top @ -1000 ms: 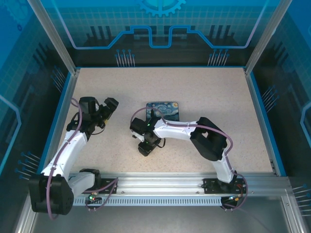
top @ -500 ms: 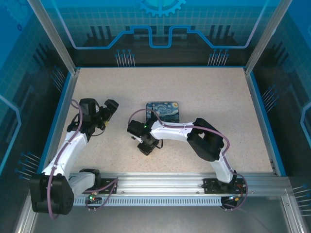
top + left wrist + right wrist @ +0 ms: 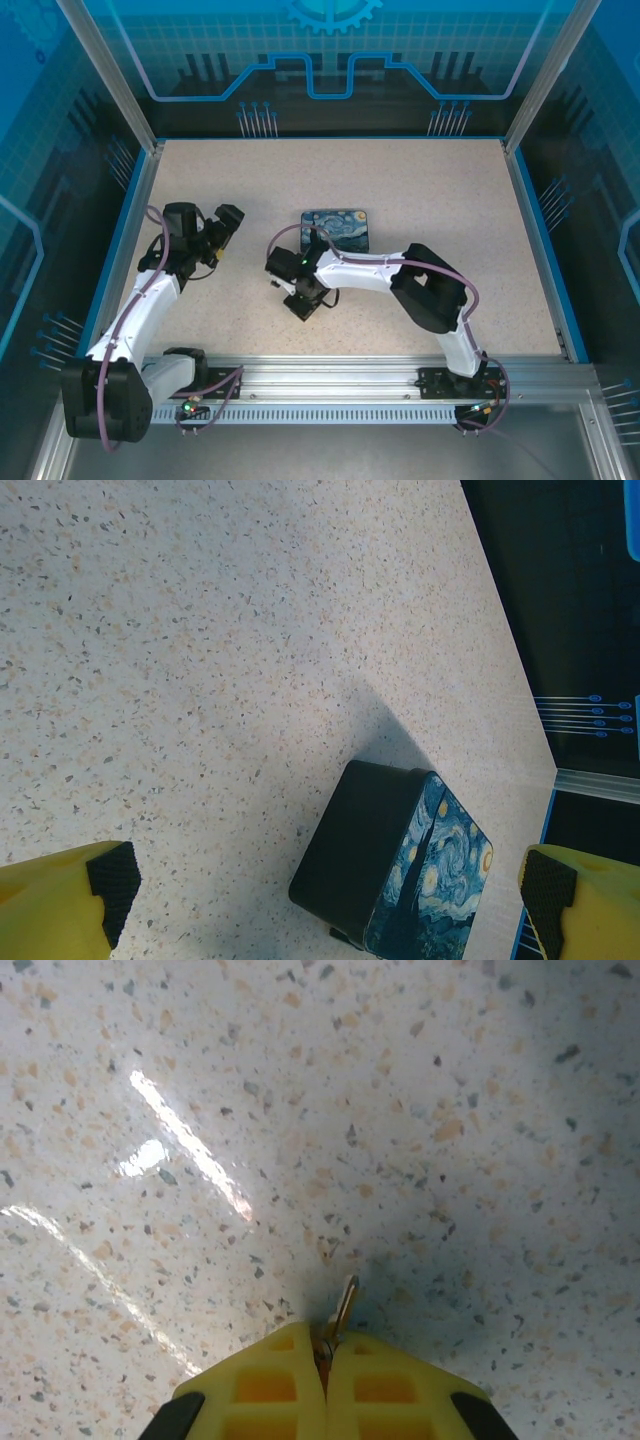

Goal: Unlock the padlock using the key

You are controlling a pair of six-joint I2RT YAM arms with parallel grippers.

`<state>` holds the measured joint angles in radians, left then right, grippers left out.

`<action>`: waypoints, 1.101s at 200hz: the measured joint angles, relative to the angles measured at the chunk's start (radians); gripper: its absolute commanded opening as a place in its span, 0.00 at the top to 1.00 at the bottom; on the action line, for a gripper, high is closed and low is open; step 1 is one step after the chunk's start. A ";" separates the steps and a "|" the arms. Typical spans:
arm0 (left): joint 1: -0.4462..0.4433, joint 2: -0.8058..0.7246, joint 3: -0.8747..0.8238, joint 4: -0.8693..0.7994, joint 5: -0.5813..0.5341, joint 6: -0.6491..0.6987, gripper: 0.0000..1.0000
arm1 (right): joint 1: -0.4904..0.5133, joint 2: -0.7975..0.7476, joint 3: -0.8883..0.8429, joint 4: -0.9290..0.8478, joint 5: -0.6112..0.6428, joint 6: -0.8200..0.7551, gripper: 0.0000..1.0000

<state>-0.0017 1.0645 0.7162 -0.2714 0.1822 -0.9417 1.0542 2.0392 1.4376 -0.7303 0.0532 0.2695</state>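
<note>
At the near edge of the table (image 3: pixel 430 180) a long metal rail (image 3: pixel 350 375) holds the two white arms. The right arm bends in to the left and points its right gripper (image 3: pixel 301 303) down at the table, a little in front of the middle. Seen from its own wrist, its two yellow fingers (image 3: pixel 265 1390) are pressed tight together, side by side. The key (image 3: pixel 346 1305) is pinched between their tips. It is a tiny thin grey bit of metal, much smaller than a finger, and only its end pokes out past the tips. It leans a little to the right. It is right down by the speckled table, but I cannot tell if it touches. A bit farther back on the left side, the left gripper (image 3: pixel 227 224) hangs over the table with nothing in it. Its yellow fingers with black pads (image 3: pixel 112 878) stand very wide apart. Farther still, just behind the right gripper, sits a dark blue box (image 3: pixel 337 229) with swirls painted on top. It lies flat on the table, apart from both grippers
</note>
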 measured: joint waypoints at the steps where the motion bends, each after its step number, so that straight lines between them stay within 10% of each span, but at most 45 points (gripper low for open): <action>1: 0.000 0.000 0.000 0.000 0.000 0.000 0.01 | 0.000 -0.001 -0.002 0.001 -0.001 0.000 1.00; 103: -0.028 0.043 -0.001 0.056 0.108 -0.023 0.01 | -0.259 -0.426 -0.298 0.212 -0.282 0.136 1.00; 220: -0.466 0.298 0.001 0.372 0.111 -0.225 0.07 | -0.566 -0.717 -0.652 0.592 -0.592 0.384 1.00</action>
<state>-0.4675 1.3628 0.7174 0.1009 0.2932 -1.1671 0.4877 1.3224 0.7860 -0.1387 -0.5385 0.6533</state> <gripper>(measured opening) 0.947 0.049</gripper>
